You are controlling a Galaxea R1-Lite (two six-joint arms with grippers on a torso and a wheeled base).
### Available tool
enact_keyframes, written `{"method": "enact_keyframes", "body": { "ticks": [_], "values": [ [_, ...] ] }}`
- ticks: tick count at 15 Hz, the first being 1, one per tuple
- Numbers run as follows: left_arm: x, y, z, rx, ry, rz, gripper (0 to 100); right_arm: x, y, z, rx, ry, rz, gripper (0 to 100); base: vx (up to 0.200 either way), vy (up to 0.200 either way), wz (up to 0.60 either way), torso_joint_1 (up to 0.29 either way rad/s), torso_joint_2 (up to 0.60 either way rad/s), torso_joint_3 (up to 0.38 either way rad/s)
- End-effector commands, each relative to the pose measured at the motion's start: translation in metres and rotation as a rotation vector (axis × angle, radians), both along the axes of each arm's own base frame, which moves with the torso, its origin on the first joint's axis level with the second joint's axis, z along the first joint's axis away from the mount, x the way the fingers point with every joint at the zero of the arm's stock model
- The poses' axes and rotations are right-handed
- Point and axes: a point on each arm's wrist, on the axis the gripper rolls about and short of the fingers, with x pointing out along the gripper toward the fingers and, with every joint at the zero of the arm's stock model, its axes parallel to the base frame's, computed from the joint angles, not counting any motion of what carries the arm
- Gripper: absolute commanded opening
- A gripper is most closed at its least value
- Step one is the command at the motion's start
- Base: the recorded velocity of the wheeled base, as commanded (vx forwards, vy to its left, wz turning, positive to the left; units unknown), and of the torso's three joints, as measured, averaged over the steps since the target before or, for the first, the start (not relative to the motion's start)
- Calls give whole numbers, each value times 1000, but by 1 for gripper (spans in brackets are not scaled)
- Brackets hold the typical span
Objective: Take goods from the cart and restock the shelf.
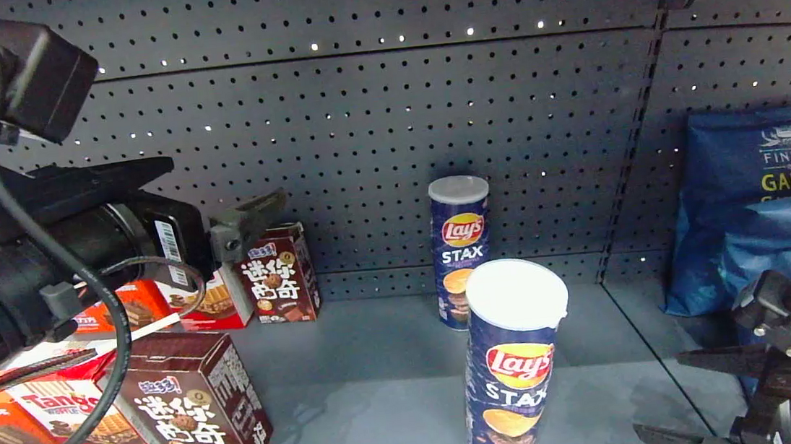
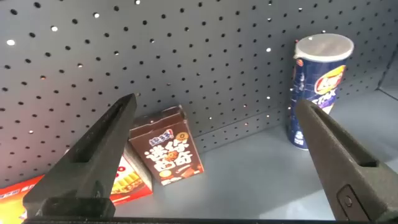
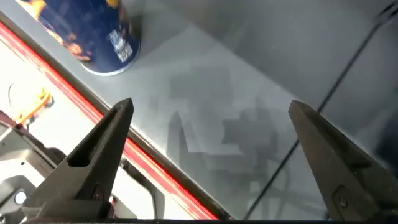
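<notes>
- My left pincer (image 2: pixel 214 102) is spread wide with nothing between its fingers, raised over the shelf (image 1: pixel 380 368).
- Straight ahead of it a brown biscuit box (image 2: pixel 166 152) stands upright against the pegboard (image 2: pixel 205 56), with a red wafer box (image 2: pixel 127 180) just beside it.
- Ahead and off to that pincer's right stands the far chip can (image 2: pixel 317 87), upright at the back.
- My right pincer (image 3: pixel 211 106) is also wide and holds nothing, above the shelf's red front edge (image 3: pixel 93 109).
- The near chip can (image 1: pixel 514 363) stands upright to that pincer's left, apart from it.
- Blue chip bags (image 1: pixel 763 201) lean beyond the right pincer.
</notes>
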Motion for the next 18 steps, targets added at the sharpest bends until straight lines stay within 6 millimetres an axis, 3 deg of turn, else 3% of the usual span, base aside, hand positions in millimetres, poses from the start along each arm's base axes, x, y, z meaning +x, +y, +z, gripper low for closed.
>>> {"method": "enact_keyframes", "body": {
  "ticks": [1, 11, 18],
  "values": [
    [1, -1, 0, 0, 2, 0, 100, 5, 8, -6, -26, 35, 23, 100, 0, 0, 0, 0, 0, 0],
    [3, 0, 1, -11, -19, 9, 100, 36, 43, -1, -62, 42, 42, 100, 0, 0, 0, 0, 0, 0],
    [4, 0, 1, -13, -16, 9, 100, 41, 57, -4, -77, 53, 74, 100, 0, 0, 0, 0, 0, 0]
  ]
}}
